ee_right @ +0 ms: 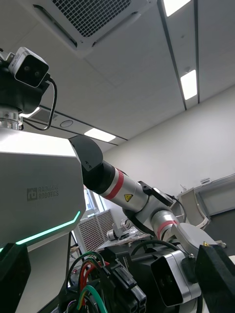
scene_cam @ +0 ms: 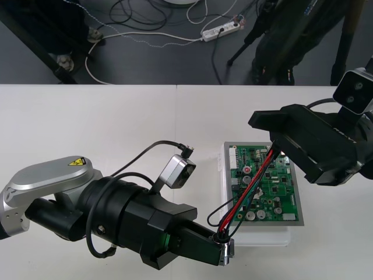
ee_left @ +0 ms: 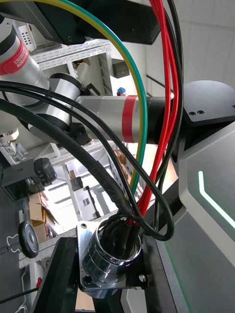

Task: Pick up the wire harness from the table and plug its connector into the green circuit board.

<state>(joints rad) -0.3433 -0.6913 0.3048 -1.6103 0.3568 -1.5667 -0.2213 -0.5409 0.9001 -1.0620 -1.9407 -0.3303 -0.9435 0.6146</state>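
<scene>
Front view: left gripper (scene_cam: 218,251), lower centre, clamps the harness's metal socket (scene_cam: 227,246). Wires (scene_cam: 249,192) cross the green circuit board (scene_cam: 280,201) to the right gripper (scene_cam: 271,137), grip unclear. Plugging likely remains.

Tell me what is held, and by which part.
The left end effector clamps the harness by its round metal socket; wires run to the right end effector, whose hold cannot be told.

The thin red, black and green wire harness (scene_cam: 247,191) runs up under the black two-finger right gripper (scene_cam: 269,137), hiding its far end; whether that end sits in the green circuit board (scene_cam: 278,201) cannot be told.
</scene>
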